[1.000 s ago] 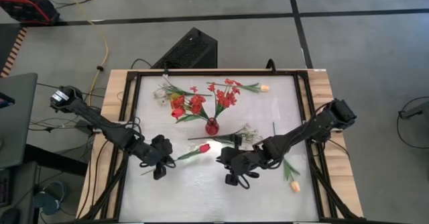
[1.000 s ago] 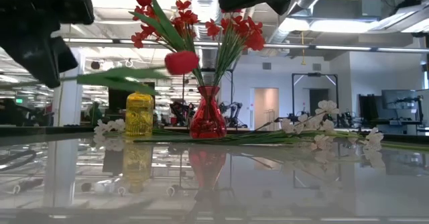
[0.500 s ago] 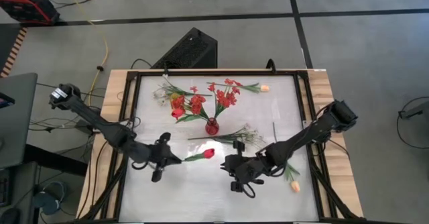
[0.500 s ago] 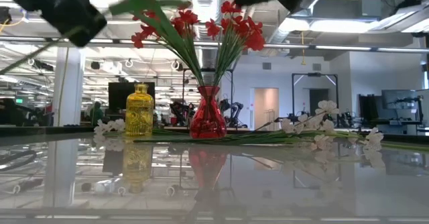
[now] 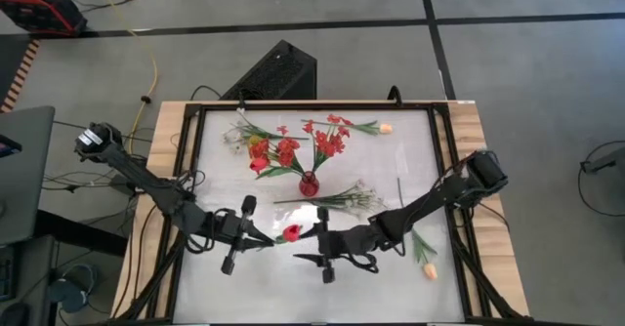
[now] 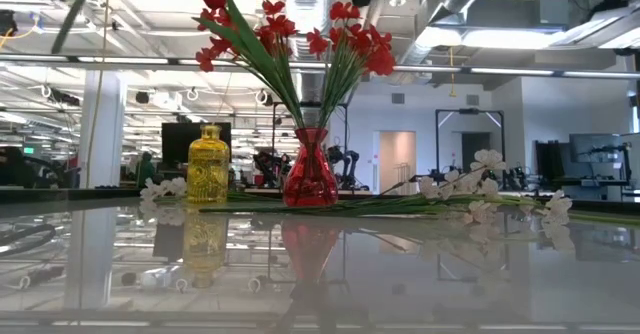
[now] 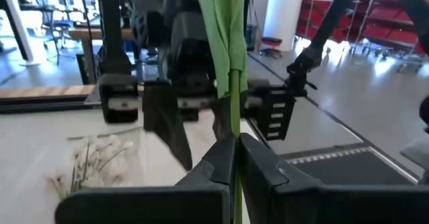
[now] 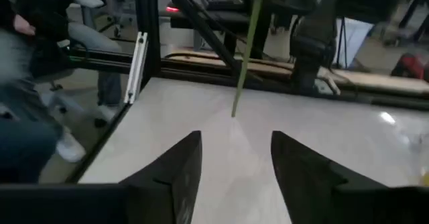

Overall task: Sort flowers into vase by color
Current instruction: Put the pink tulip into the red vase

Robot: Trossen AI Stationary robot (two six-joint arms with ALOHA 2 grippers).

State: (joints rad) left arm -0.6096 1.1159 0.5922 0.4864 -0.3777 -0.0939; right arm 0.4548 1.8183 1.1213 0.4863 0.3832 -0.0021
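We see the red tulip (image 5: 291,233) held up off the tabletop (image 5: 391,170) just below the frame's centre in the high view, its green stem running left into the left gripper (image 5: 256,236). In the left wrist view the stem (image 7: 231,83) rises straight up between the two dark fingers (image 7: 218,167), which are closed tight on it.

We judge it a light thing, with a thin, fairly stiff plastic stem that could slide or twist in a hard grip, and a soft head that crushing would spoil. The bare stem below the leaves looks to us the place to hold, never the bloom.

The right gripper (image 5: 311,258) sits close beside the bloom, lower centre, its fingers (image 8: 177,167) spread wide and empty; the stem tip hangs ahead of them in the right wrist view, perhaps for a handover.

Above, at upper centre, the red vase (image 5: 309,183) already carries the red clusters (image 5: 328,139). White sprays (image 5: 359,197) lie just to its right, a peach tulip (image 5: 428,267) near the right edge, another peach bud (image 5: 385,128) at upper right. A yellow vase (image 6: 208,166) shows plainly in the low view.
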